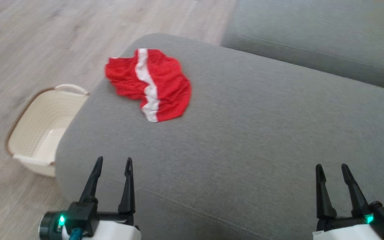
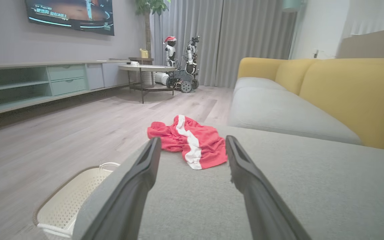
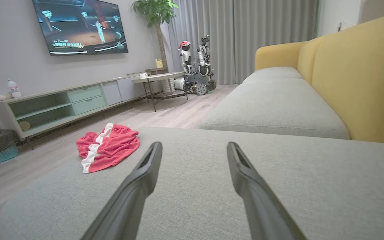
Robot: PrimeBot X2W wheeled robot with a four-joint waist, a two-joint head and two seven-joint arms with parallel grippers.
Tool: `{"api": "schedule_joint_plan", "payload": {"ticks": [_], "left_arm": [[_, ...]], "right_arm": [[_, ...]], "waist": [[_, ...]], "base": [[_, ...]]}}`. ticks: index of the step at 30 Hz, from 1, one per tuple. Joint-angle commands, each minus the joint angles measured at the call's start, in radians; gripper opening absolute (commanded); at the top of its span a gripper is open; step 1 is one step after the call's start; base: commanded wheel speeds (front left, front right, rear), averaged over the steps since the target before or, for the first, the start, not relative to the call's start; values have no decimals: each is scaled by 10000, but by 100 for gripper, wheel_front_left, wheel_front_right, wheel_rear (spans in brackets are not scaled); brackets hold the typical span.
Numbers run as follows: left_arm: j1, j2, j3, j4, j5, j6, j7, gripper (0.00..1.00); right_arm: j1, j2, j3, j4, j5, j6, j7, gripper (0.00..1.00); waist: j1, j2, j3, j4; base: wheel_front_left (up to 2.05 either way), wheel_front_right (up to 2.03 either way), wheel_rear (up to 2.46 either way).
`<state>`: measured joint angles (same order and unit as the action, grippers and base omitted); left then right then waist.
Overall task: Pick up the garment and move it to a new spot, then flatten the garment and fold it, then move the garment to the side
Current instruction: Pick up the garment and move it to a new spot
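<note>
The grey sofa seat [image 1: 245, 140] is carrying the crumpled red garment [image 1: 165, 86] near its far left corner, beside the left edge where a pale basket [image 1: 28, 133] is standing on the floor [image 1: 28, 36]. The left end effector [image 1: 114, 159] and right end effector [image 1: 331, 165] are hovering wide open and empty over the near edge, well apart from the cloth. The pick-up is probably calling for the left one, closing on a raised fold by the white stripe [image 1: 144, 78], not upholstery.
</note>
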<state>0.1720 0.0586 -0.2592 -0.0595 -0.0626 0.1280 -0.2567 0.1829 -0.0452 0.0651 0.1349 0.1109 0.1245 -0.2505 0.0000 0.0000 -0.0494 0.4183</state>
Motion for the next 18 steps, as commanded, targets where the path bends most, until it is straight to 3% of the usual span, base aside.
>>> {"api": "schedule_joint_plan", "payload": {"ticks": [1,13,18], "left_arm": [[-287,-83,399,-417,85,0,-51,100],[-181,-83,658,-884,-26,444,-51,100],[-596,-83,851,-908,-18,320,-51,100]], "right_arm": [[-317,-53,264,-309,85,62,-112,100],[-991,-52,1016,66,-39,62,-112,100],[-1023,-130,1018,78,-61,62,-112,100]], "waist": [[0,0,29,631],[0,0,503,985],[0,0,614,1046]], "base": [[0,0,0],[0,0,0],[0,0,0]]}}
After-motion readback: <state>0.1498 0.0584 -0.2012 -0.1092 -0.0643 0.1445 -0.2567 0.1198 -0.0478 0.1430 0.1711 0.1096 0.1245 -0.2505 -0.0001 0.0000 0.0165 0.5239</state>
